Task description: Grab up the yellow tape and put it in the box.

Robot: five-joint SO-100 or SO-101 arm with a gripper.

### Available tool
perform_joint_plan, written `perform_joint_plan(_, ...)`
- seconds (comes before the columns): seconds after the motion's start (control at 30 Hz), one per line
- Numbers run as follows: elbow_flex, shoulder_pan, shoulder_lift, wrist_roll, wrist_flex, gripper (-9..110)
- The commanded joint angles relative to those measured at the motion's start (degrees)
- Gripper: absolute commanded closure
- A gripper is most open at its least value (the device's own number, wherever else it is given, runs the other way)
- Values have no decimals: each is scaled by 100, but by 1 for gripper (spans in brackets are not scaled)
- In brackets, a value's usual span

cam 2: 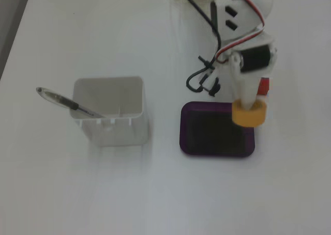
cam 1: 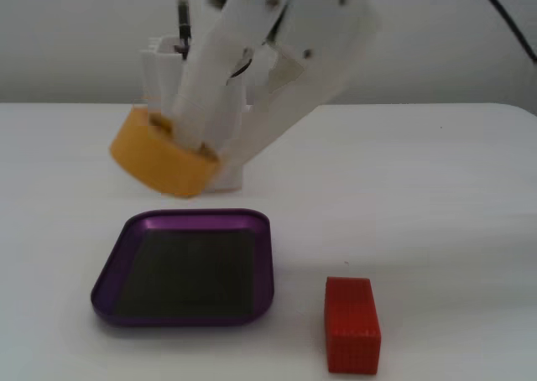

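Above the far edge of the shallow purple metallic tray [cam 1: 113, 272], the white two-finger gripper [cam 1: 180, 142] grasps the thick yellow-orange tape roll [cam 1: 159, 163] clear of the table, tilted, seemingly carried over for release; in the other fixed view the roll [cam 2: 249, 113] overlaps the tray's right corner [cam 2: 185, 142]. Counted: one roll, one tray, one red ribbed block [cam 1: 352, 324], one tall white plastic container [cam 2: 111, 118] holding one pen [cam 2: 64, 102].

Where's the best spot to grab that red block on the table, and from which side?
Grip the red block across its two long side faces, coming straight down from above. It lies flat with its short end towards the camera in a fixed view, apart from the purple tray, so both long sides look clear for the fingers.
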Motion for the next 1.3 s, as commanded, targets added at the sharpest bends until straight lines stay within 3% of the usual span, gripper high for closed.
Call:
perform_joint_plan(0.0, -782, 185, -510, -62, 79, 102)
perform_joint_plan(0.47, -949, 202, -967, -88, 958, 102)
perform_joint_plan(0.83, -958, 193, -888, -62, 1406, 93)
perform_joint_plan(1.27, -2909, 167, 1002, -62, 4043, 93)
